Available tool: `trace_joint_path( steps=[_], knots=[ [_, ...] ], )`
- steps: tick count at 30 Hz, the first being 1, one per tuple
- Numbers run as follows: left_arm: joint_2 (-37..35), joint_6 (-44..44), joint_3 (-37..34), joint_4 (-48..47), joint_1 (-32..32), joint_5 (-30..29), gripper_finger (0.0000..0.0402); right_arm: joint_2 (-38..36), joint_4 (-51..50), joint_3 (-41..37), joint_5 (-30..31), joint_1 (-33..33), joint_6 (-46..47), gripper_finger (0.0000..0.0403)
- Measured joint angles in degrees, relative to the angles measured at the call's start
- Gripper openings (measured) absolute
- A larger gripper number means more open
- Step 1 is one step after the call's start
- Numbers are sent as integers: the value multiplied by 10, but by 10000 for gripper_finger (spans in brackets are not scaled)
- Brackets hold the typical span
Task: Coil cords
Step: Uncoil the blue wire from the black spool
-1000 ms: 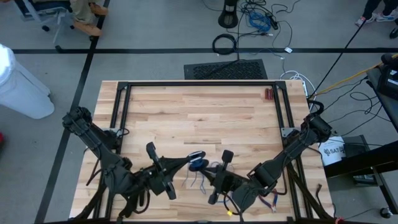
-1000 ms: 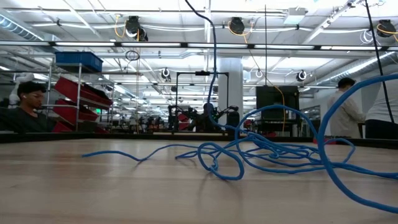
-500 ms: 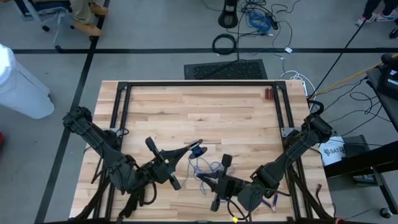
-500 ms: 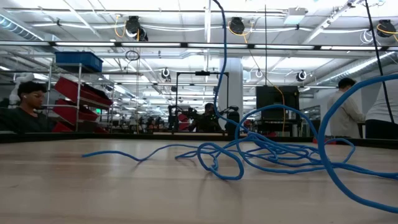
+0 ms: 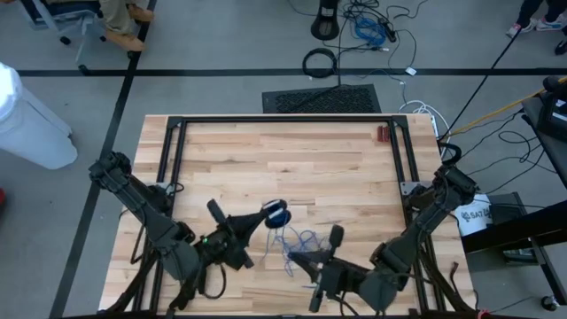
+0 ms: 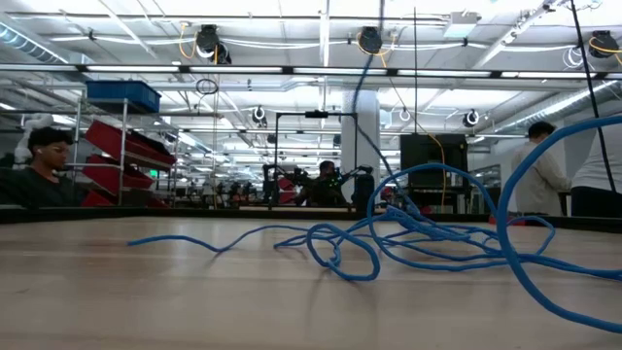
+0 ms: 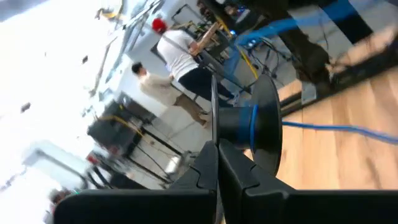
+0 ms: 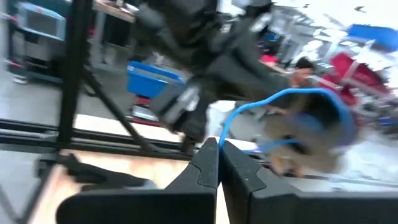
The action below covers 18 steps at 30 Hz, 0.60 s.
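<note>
we see both arms held high over the near edge of the table (image 5: 266, 151); the left gripper (image 5: 262, 213) reaches toward the middle, fingers clenched on a small dark spool (image 7: 264, 127) with the blue cord (image 6: 428, 238) wound on it; the right gripper (image 5: 292, 258) points left, fingers pinched on a strand of the cord; the rest lies in loose loops on the wood between them

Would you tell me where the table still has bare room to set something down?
The far half of the table, between the black frame rails, is bare except a small red object. The near middle is crowded: blue cord, left gripper, right gripper.
</note>
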Motion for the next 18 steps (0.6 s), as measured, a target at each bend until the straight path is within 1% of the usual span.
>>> trace_joint_path(
  steps=[4, 6, 8, 13, 18],
  knots=[
    [0, 61, 0, -16, -33, 0, 2, -1, -17, 1, 99, 22, -55, 0],
    [0, 84, 0, -4, -49, 0, 1, -2, -44, 1, 160, 29, -72, 0],
    [0, 105, 0, 13, -63, 0, 1, -2, -87, 1, 199, 30, -68, 0],
    [0, 155, 0, 69, -89, 0, 1, -2, -184, 1, 201, 24, 1, 0],
    [0, 177, 0, 88, -103, 1, 1, -2, -293, 1, 196, 6, 85, 0]
  ],
)
